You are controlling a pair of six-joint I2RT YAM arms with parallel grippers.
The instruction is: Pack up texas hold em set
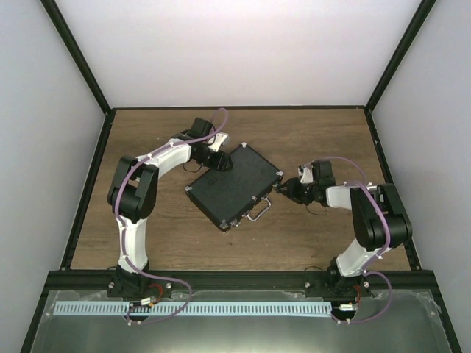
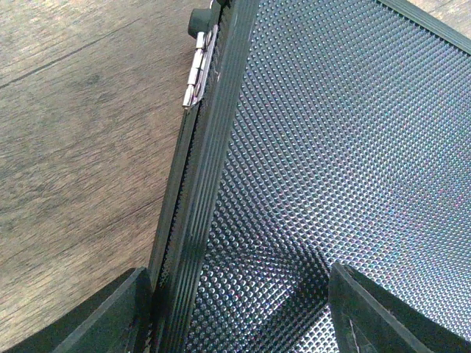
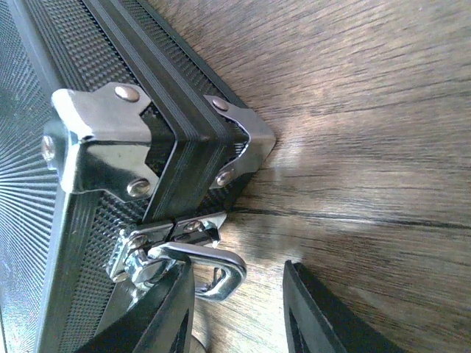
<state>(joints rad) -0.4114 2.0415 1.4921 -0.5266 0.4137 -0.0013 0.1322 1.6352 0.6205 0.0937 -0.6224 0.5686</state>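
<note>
Right end effector [image 3: 239,288] part-open at latch [image 3: 158,246]; left end effector [image 2: 235,283] wide astride case [image 1: 232,184] edge. Case shut; latching still to do, I judge.

The closed case [image 1: 234,187] fills the middle of the table [image 1: 316,136], with open wood along its far and near sides.

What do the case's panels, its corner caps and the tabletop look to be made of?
Case panels: black sheet with a fine dimpled emboss, slight sheen; plastic or coated metal, unclear. Corner caps: bright stamped metal, riveted, reflective. Tabletop: brown wood grain, matte; wood or laminate.
</note>
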